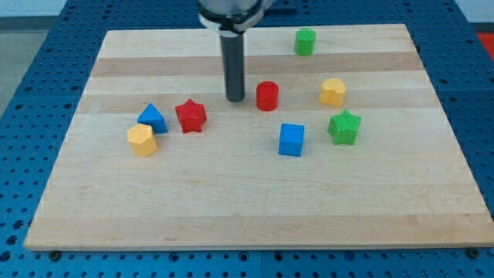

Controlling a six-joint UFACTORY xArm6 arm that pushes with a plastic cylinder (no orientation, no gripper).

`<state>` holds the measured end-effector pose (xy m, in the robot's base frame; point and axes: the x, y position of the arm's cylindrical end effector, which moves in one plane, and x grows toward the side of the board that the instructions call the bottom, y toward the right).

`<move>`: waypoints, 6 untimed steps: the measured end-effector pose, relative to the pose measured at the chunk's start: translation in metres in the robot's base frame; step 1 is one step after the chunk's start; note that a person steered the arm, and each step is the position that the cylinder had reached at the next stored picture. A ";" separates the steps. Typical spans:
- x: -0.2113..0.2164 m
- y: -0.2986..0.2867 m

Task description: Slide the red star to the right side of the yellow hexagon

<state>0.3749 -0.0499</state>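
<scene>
The rod hangs upright; my tip (235, 100) rests between the red star (191, 116) and red cylinder (267, 96). It has no jaws and touches neither block.

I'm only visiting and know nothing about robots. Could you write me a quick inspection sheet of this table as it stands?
Surface: wooden board, flat.
Job's things: red star at the view's left; two yellow blocks, one lower left of it, one far right; shapes unclear.
Clutter: blue triangle, red cylinder, blue cube, green star, green cylinder.
Hand: none; my tip lies between star and red cylinder, touching neither.
Cables: nothing seen.
Surroundings: blue perforated bench.
</scene>
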 end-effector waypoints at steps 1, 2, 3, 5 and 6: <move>0.000 -0.034; 0.008 -0.053; 0.026 -0.068; 0.066 -0.080; 0.087 -0.080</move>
